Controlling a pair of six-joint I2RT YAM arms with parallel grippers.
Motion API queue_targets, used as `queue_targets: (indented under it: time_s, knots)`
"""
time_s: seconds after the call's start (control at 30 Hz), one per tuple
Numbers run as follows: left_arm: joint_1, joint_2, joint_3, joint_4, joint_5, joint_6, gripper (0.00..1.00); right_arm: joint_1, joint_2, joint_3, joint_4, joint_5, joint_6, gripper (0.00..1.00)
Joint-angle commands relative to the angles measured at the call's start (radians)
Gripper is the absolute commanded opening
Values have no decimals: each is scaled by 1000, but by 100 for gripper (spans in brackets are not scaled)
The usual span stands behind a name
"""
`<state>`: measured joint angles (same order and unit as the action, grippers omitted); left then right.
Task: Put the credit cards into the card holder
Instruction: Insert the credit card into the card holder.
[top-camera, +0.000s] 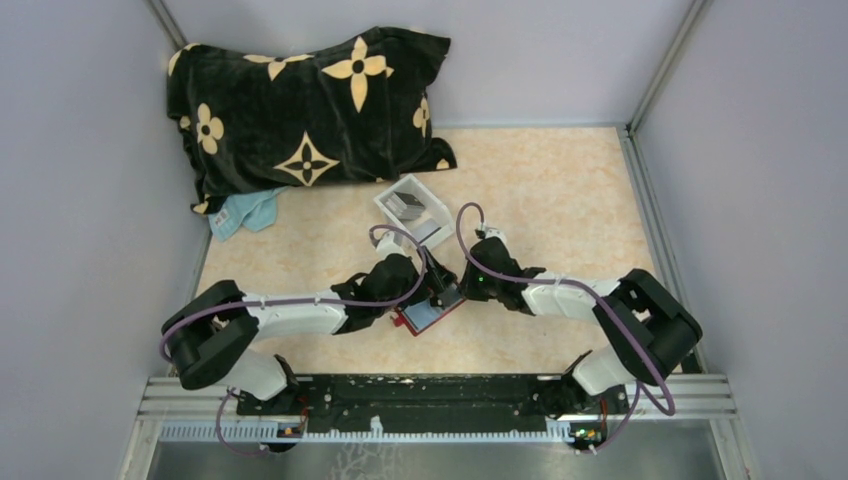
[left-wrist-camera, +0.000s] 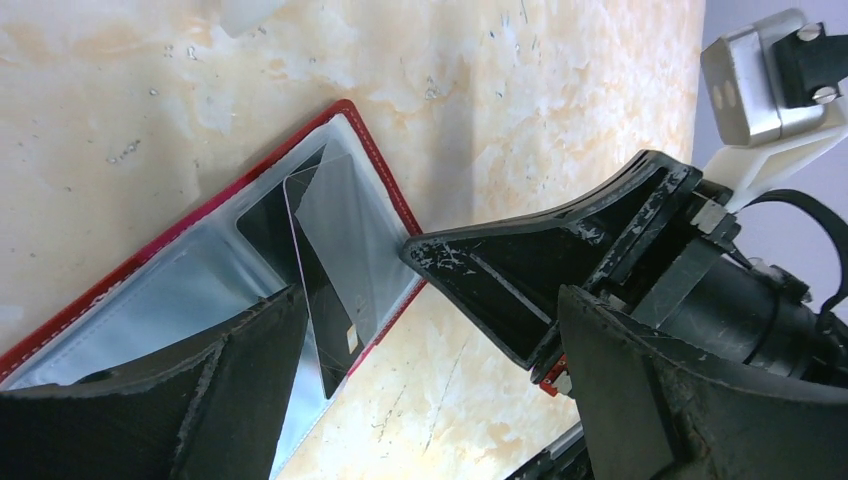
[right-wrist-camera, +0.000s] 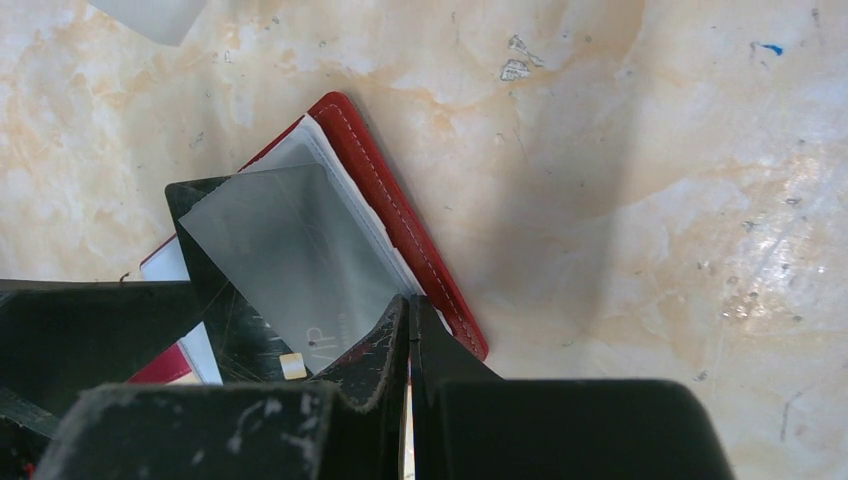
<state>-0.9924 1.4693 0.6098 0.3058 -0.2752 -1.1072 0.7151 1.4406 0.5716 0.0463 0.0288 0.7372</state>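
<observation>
thin, stiff, slick credit card (right-wrist-camera: 280, 250) sits half in the card holder (right-wrist-camera: 405, 225); push its edge. right gripper (right-wrist-camera: 410, 310) jaws closed, left gripper (top-camera: 408, 283) jaws wide.

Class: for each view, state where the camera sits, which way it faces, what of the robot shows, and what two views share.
Top external: above and behind the bases, looking down; both arms show, left gripper and right gripper at the card holder.
Left wrist: on the left arm, looking down between its open fingers at the holder.
Right wrist: on the right arm, looking down past its shut fingers at the holder's edge.
Shared: both wrist views show a card on the holder.
</observation>
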Motion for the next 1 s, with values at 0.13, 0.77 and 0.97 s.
queue_targets:
  time_s: [0.13,0.77,0.97]
  knots:
    - [1,-53,14,-122,-49,-3,100,31,38,-8,12,15,21,0]
    - [-2,-178,-94,-225,-25,-32,90,35,41,-1,17,16,23,0]
    - [-3,-191,-101,-242,-35,30,43,37,46,1,21,14,22,0]
